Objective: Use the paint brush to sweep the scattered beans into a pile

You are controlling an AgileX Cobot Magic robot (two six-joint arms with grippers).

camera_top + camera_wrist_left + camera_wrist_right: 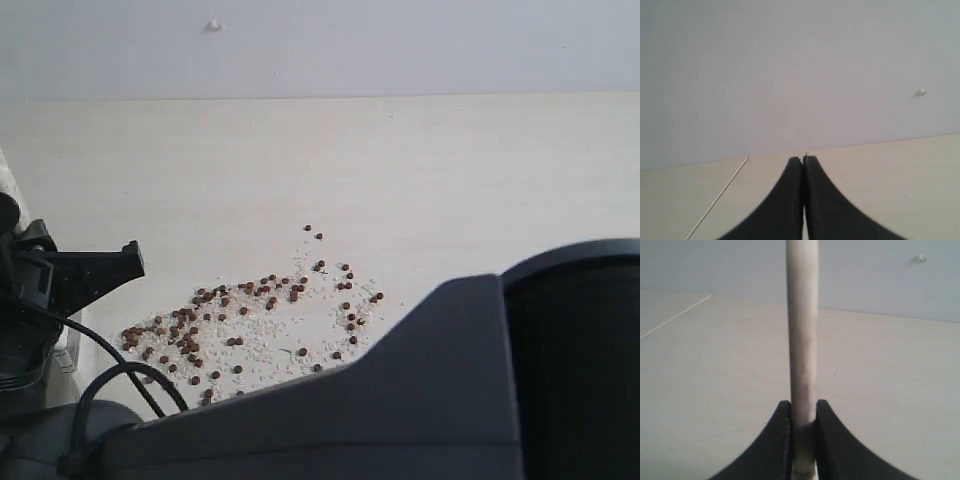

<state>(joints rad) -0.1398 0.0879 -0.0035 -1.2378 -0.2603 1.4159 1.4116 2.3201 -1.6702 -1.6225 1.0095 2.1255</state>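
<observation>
the black right gripper is clenched on the flat, pale cream wooden-handled paint brush, whose handle runs out from between its jaws; the bristles are out of sight. the black left gripper is pressed closed on nothing. the tiny round reddish-brown beans, mixed with fine white grains, lie strewn in a loose band on the pale wooden table, just beyond the bulky dark right arm; no pile shows yet. to sweep well, i judge the bristles should land outside the farthest stragglers and draw inward in short, light strokes, so the beans gather rather than skitter off.
</observation>
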